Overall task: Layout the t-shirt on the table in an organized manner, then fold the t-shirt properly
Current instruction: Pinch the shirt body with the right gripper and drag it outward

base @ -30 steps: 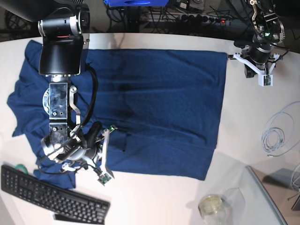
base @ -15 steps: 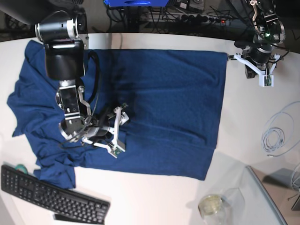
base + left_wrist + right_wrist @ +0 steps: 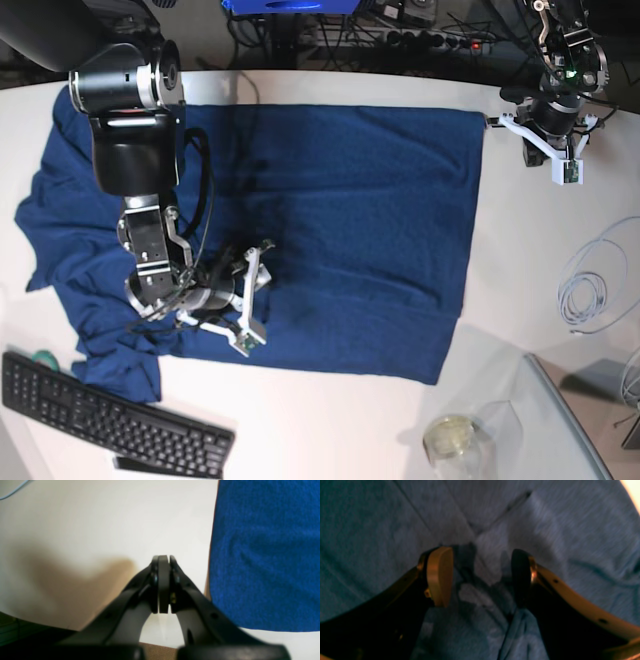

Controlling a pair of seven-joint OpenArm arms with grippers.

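Shirt position: t-shirt (image 3: pixel 340 230) spread across table (image 3: pixel 330 420), long axis left-right. Right gripper (image 3: pixel 480 577) directly over its near-left part, jaws apart, nothing pinched; left gripper (image 3: pixel 163 585) clenched empty, beside far hem corner

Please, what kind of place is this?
Probably a robotics lab bench: a wide white table carries a black computer keyboard and a coiled pale cable, and tangled dark power cables lie behind its far edge.

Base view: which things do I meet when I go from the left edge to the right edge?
keyboard → right gripper → t-shirt → glass jar → left gripper → white cable coil
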